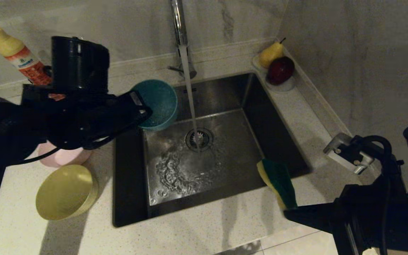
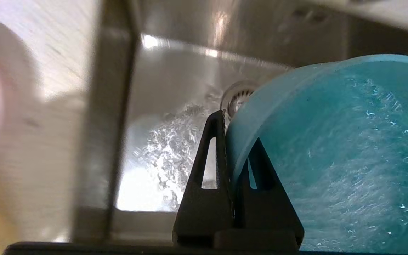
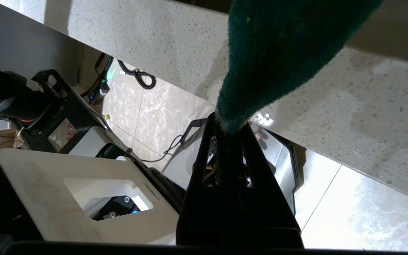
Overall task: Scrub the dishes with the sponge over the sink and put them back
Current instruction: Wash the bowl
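**Sink station: items as we find them**

1. Large square stainless steel sink (image 1: 225, 117), set in a pale speckled countertop (image 1: 197, 230). A tall chrome tap (image 1: 178, 21) runs a stream of water onto the round drain strainer (image 1: 199, 139); water ripples across the basin floor.

2. Light blue round plastic bowl (image 1: 158, 104), held roughly upright above the sink's rear left corner. Our left gripper (image 2: 229, 141) has its fingers closed on the rim, one finger outside the wall and one inside; the inside of the bowl looks wet.

3. Small rectangular sponge (image 1: 278, 182), dark green scouring face with yellow foam edge, held over the sink's front right rim. Our right gripper (image 3: 229, 132) is clamped tight on one end of it, the rest sticking out free.

4. Yellow round plastic bowl (image 1: 66, 193), on the counter left of the sink.

5. Pale pink round plastic bowl (image 1: 62, 157), just behind the yellow one, partly hidden by our left arm.

6. Small white dish (image 1: 282, 85) at the rear right corner, bearing a yellow pear (image 1: 271, 54) and a dark red apple (image 1: 281, 70).

7. Yellow-capped detergent bottle (image 1: 18, 55), against the wall at rear left.
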